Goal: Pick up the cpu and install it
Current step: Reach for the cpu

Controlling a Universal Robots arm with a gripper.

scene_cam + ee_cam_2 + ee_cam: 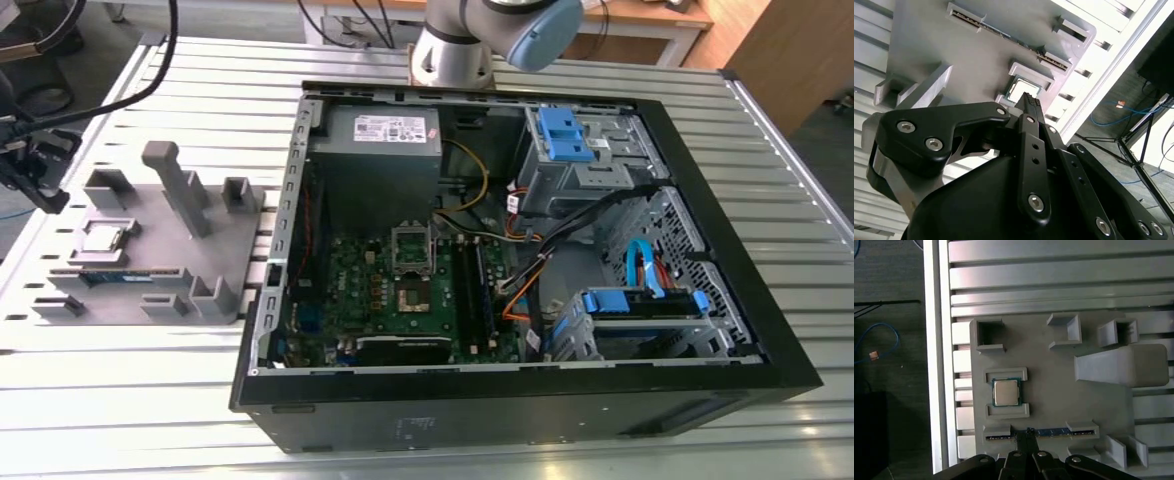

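Approach step: the gripper, clenched and empty, hovers near the cpu in its grey fixture tray; grasping likely needs parted jaws centred overhead.

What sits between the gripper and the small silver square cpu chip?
First wrist view: between gripper and cpu, just the raised grey lip of its nest.

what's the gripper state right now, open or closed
Gripper: closed, holding nothing; the cpu lies untouched.
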